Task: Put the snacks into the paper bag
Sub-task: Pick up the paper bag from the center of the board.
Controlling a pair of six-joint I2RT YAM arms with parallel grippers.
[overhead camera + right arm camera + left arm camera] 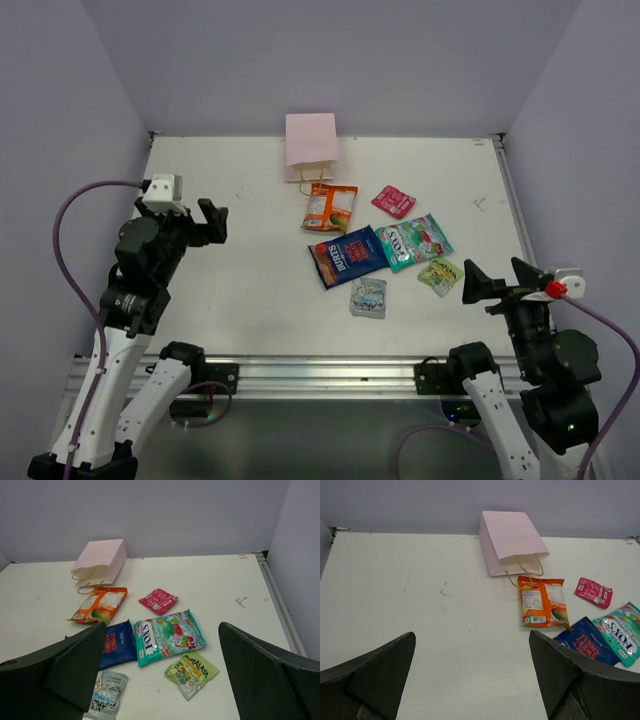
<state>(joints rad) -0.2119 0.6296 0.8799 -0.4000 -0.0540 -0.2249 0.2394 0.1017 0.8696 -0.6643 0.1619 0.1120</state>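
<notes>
Even, bright, diffuse light throughout; shadows faint and soft, no glare, all views reasonably sharp.

What colours we see
We see a pale pink paper bag (pixel 311 140), an orange packet (pixel 330 207), a dark blue packet (pixel 347 256) lettered red, then a teal-green packet (pixel 413 241), pink-red packet (pixel 393 201), yellow-green packet (pixel 440 275), silver-grey packet (pixel 368 297).

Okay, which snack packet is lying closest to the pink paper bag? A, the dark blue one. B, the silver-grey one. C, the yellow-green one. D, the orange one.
D: the orange packet lies right by the string handles of the paper bag, nearer than any other packet.
</notes>
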